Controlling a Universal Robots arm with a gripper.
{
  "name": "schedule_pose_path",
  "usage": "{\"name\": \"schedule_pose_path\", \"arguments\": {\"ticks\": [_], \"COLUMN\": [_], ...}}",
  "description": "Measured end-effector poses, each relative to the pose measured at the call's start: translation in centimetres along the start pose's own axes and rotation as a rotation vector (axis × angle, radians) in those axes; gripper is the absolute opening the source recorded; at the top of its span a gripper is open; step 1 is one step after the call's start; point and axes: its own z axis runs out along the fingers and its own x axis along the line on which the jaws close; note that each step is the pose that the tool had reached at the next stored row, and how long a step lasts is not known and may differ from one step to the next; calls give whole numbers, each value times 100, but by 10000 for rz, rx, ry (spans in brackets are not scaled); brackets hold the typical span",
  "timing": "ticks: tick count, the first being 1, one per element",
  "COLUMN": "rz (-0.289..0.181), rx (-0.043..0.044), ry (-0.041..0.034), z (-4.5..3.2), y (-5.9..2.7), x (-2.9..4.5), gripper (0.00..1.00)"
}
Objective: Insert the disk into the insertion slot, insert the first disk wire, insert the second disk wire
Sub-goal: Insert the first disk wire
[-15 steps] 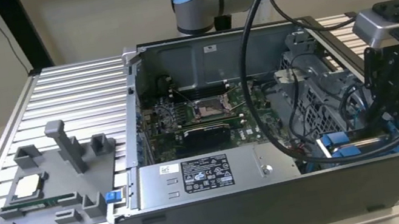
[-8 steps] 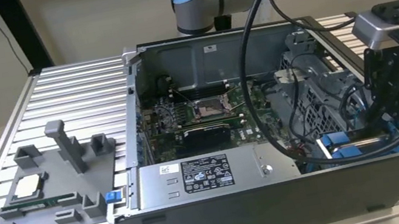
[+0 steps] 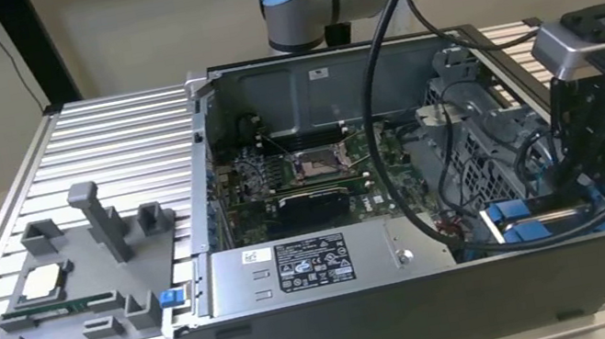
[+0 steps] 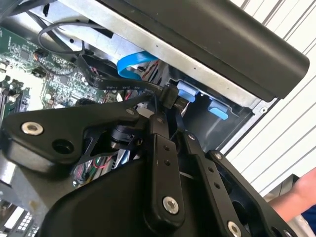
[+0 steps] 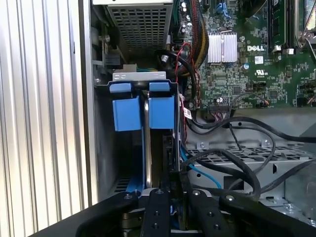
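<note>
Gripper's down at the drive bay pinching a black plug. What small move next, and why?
Likely a short, gentle push of the gripper toward the insertion slot. It is shut on the black connector of the flat black wire, right beside the slot's blue tabs; whether the connector is seated is hidden.
</note>
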Motion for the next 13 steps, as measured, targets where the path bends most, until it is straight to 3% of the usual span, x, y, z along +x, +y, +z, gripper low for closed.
{"name": "schedule_pose_path", "arguments": {"ticks": [9, 10, 12, 13], "rz": [-3, -3, -3, -3], "rx": [1, -2, -2, -5], "ry": [7, -4, -25, -23], "z": [77, 82, 84, 46], "y": [-1, 0, -1, 1], "x": [1, 2, 4, 3], "gripper": [0, 100, 100, 100]}}
